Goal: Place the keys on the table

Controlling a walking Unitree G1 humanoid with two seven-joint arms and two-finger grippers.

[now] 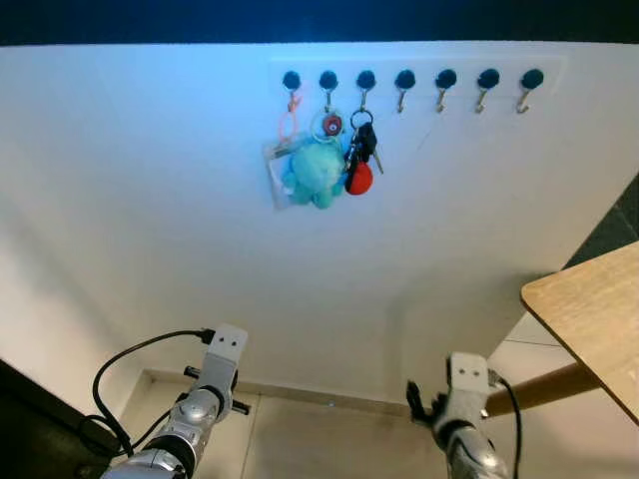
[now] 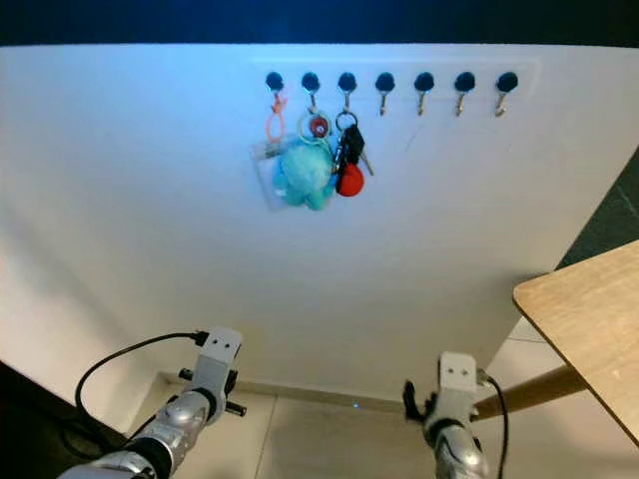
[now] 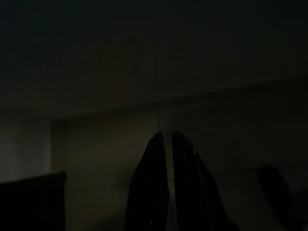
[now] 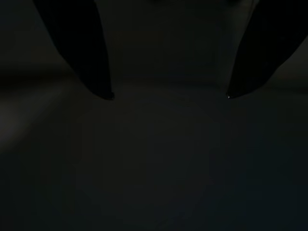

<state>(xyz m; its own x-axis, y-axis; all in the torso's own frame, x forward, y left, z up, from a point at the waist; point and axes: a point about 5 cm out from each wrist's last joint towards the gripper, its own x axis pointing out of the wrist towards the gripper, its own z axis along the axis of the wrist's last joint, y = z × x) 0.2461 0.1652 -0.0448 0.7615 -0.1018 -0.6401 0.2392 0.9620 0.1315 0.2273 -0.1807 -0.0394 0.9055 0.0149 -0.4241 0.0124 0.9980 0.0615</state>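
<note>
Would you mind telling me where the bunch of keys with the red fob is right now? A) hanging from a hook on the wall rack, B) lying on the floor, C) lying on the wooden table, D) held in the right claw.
A: the keys hang from the third hook of the wall rack, beside a teal plush toy, well above the wooden table.

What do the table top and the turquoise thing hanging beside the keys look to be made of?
Table top: probably light wood or wood-look laminate, matte, with faint grain. Turquoise toy: seemingly soft plush, rounded and dull. Keys: dark heads, a glossy red fob, likely plastic.
</note>
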